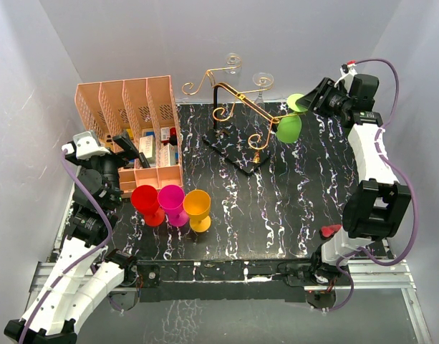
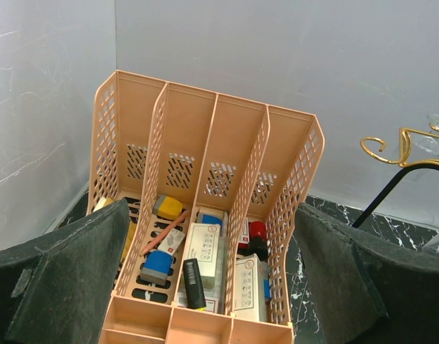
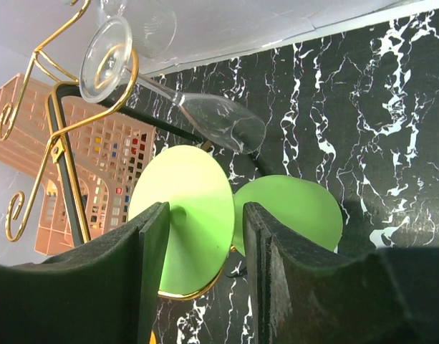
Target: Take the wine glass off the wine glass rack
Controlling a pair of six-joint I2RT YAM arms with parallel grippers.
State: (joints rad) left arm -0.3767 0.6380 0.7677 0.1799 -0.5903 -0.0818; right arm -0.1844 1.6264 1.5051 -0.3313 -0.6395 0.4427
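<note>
Jaws of the right gripper (image 3: pixel 205 215) are apart, one finger on each side of the stem of the green wine glass (image 3: pixel 294 211), and I can't see either pad actually touching it. The glass's round foot fills the gap right behind the fingers, its lower edge against a gold loop of the wine glass rack (image 1: pixel 242 97), and the bowl pokes out past the right-hand finger. Just above those jaws a clear wine glass (image 3: pixel 219 122) hangs tilted from another gold loop. The left gripper (image 2: pixel 212 215) has its jaws wide apart with nothing in them, pointed straight at the peach file organiser (image 2: pixel 205 143) just in front. Three goblets (image 1: pixel 171 201), red, pink and orange, stand on the table (image 1: pixel 298 186) close beside that gripper.
</note>
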